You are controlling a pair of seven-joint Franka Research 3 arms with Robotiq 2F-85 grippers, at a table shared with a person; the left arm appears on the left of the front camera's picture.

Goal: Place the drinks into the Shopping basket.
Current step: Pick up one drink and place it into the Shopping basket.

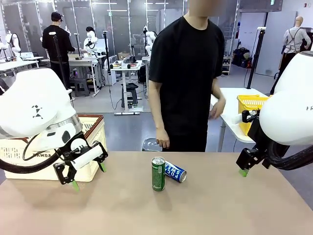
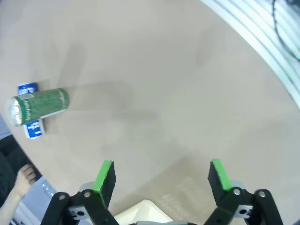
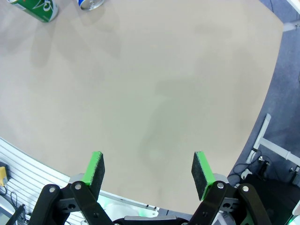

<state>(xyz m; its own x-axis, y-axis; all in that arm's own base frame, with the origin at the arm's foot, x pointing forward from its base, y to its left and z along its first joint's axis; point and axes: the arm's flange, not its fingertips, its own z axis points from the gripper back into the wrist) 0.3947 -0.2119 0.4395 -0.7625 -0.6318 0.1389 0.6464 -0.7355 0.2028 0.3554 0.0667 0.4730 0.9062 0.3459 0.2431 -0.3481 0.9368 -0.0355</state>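
Note:
A green drink can (image 1: 158,174) stands upright at mid-table, and a blue can (image 1: 175,171) lies on its side right behind it, touching it. The cream Shopping basket (image 1: 97,133) sits at the table's far left, partly hidden by my left arm. My left gripper (image 1: 88,176) hangs open in front of the basket, well left of the cans. In the left wrist view, its fingers (image 2: 104,178) frame bare table, with the green can (image 2: 40,105) and blue can (image 2: 33,129) far off. My right gripper (image 3: 149,171) is open over the table's right side, the cans (image 3: 35,8) distant.
A person in a black shirt stands at the far edge, one hand (image 1: 162,143) hanging just behind the cans. A yellow mesh basket (image 1: 252,105) sits on a white side table at the back right. Bare tabletop lies between both grippers and the cans.

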